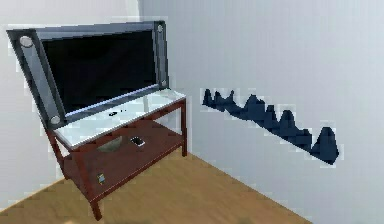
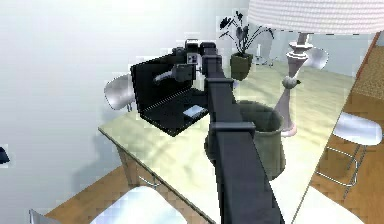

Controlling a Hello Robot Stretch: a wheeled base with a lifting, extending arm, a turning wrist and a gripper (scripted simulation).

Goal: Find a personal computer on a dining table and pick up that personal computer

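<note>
A black laptop (image 2: pixel 163 92) stands open on the pale dining table (image 2: pixel 150 145), near its far left corner, screen facing toward the camera. My dark arm (image 2: pixel 232 135) rises from the bottom edge and reaches out over the tabletop. At its far end the gripper (image 2: pixel 178 70) shows against the laptop's upper screen edge. Because the laptop stands on the table right behind the fingers, I cannot tell whether the gripper holds anything or touches it.
On the table stand a dark round pot (image 2: pixel 262 140), a white-shaded lamp (image 2: pixel 297 60) and a potted plant (image 2: pixel 242 45). White chairs (image 2: pixel 120 92) ring the table. In the forward view a television (image 1: pixel 100 65) sits on a red-brown stand (image 1: pixel 120 140); a dark blue jagged decoration (image 1: pixel 270 120) hangs on the wall.
</note>
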